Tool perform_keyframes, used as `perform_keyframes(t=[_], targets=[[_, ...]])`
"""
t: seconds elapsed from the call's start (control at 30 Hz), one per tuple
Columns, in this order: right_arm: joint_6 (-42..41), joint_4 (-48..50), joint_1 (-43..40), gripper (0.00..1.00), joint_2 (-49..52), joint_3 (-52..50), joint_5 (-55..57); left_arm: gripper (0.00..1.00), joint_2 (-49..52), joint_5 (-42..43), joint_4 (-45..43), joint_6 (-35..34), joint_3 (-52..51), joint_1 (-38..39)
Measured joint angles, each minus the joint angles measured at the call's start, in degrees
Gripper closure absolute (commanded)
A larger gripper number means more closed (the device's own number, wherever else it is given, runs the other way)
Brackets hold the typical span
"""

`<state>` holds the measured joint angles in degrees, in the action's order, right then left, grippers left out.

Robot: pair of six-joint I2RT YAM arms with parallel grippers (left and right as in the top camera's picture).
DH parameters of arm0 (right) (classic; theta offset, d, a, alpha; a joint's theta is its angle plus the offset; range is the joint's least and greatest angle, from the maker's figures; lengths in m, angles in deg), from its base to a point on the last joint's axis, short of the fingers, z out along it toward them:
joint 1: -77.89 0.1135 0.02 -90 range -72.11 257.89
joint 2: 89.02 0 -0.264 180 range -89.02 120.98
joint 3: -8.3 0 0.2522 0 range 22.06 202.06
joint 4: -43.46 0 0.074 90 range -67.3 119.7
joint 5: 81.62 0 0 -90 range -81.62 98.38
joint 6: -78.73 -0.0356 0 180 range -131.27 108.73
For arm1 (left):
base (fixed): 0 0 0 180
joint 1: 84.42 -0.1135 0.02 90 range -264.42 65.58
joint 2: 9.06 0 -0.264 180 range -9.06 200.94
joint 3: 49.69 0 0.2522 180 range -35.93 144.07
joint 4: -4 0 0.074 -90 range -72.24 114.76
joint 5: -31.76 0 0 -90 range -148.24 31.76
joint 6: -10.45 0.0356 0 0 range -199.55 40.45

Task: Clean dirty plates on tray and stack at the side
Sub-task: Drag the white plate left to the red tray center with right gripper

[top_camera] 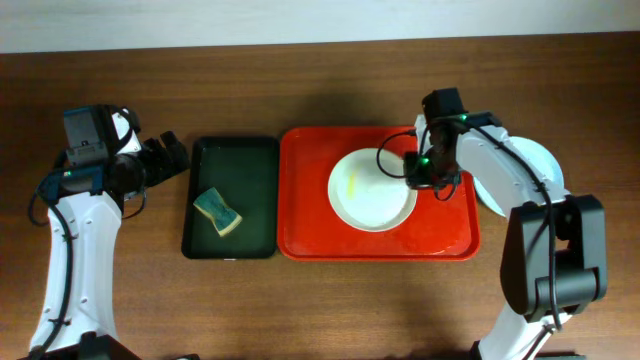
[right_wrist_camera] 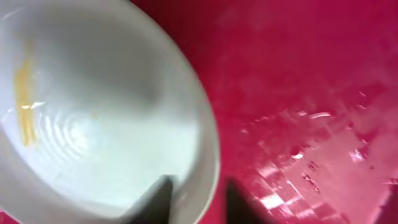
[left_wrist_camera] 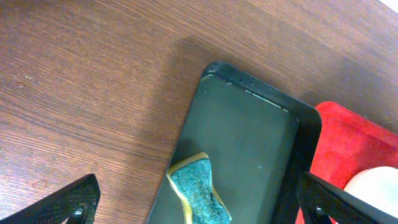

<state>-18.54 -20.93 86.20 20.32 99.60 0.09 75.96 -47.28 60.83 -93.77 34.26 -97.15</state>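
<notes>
Straddling the right rim of the smeared plate [right_wrist_camera: 93,124], the right gripper [right_wrist_camera: 198,202] has its fingers slightly apart; whether they pinch it I cannot tell. This plate lies in the red tray [top_camera: 300,200]. Farther left, beside the green tray [top_camera: 255,190], the left gripper [top_camera: 172,157] is wide open and empty.

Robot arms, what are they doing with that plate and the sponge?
The right gripper straddles the rim of a white plate with a yellow smear, which lies on the red tray. The left gripper hovers open by the dark green tray, where the sponge lies untouched. Another pale plate sits on the table at the right.
</notes>
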Motion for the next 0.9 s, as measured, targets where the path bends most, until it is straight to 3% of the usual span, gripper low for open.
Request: perform_keyframes(t=[0.23, 0.27, 0.3, 0.47, 0.5, 0.53, 0.57, 0.67, 0.9], targets=[[-3.2, -6.4, 0.4, 0.45, 0.0, 0.0, -0.4, 0.01, 0.0, 0.0, 0.0, 0.0, 0.0, 0.0], [-3.8, -8.0, 0.4, 0.35, 0.0, 0.0, -0.4, 0.01, 0.0, 0.0, 0.0, 0.0, 0.0, 0.0], [-4.5, -9.0, 0.4, 0.01, 0.0, 0.0, -0.4, 0.01, 0.0, 0.0, 0.0, 0.0, 0.0, 0.0], [-6.9, -9.2, 0.3, 0.02, 0.0, 0.0, -3.9, 0.01, 0.0, 0.0, 0.0, 0.0, 0.0, 0.0], [-7.1, -8.9, 0.3, 0.43, 0.0, 0.0, -4.6, 0.01, 0.0, 0.0, 0.0, 0.0, 0.0, 0.0], [-7.2, -8.3, 0.3, 0.75, 0.0, 0.0, -5.3, 0.01, 0.0, 0.0, 0.0, 0.0, 0.0, 0.0], [-6.7, -8.0, 0.3, 0.94, 0.0, 0.0, -5.7, 0.01, 0.0, 0.0, 0.0, 0.0, 0.0, 0.0], [-6.8, -8.2, 0.3, 0.95, 0.0, -0.2, -6.4, 0.01, 0.0, 0.0, 0.0, 0.0, 0.0, 0.0], [-15.1, -0.8, 0.3, 0.87, 0.0, -5.2, -2.2, 0.01, 0.0, 0.0, 0.0, 0.0, 0.0, 0.0]])
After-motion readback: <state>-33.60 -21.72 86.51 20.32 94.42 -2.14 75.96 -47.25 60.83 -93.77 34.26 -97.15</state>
